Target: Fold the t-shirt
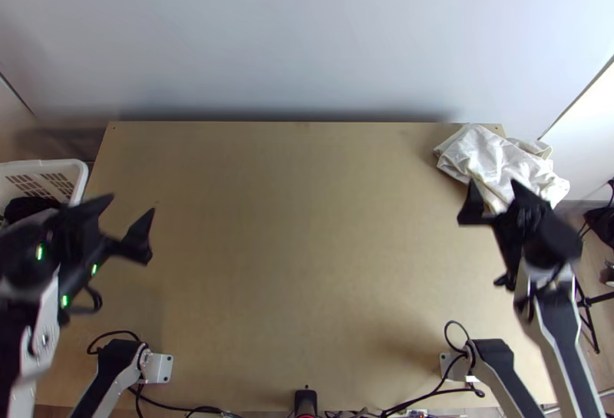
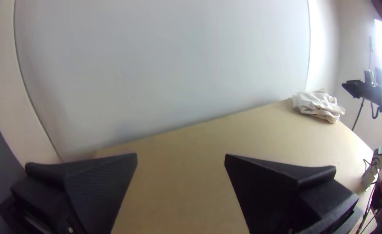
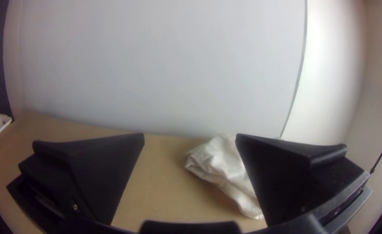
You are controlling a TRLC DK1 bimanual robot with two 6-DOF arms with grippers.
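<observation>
My left gripper (image 1: 130,222) is open over the table's left side in the top view, holding nothing. My right gripper (image 1: 493,192) stands open at the right, near the front side of the white cloth (image 1: 491,159). The cloth lies bunched at the table's far right corner, partly over the edge. In the left wrist view the left gripper (image 2: 181,158) has its fingers wide apart, and the cloth (image 2: 318,105) lies far off. In the right wrist view the cloth (image 3: 225,167) is partly behind one finger of the right gripper (image 3: 190,136), with no cloth visibly held.
A white basket (image 1: 73,172) with dark contents stands at the table's left edge. The wooden table (image 1: 292,249) stretches between the arms. A pale wall (image 1: 292,42) rises behind it. Cables (image 1: 430,393) run along the near edge.
</observation>
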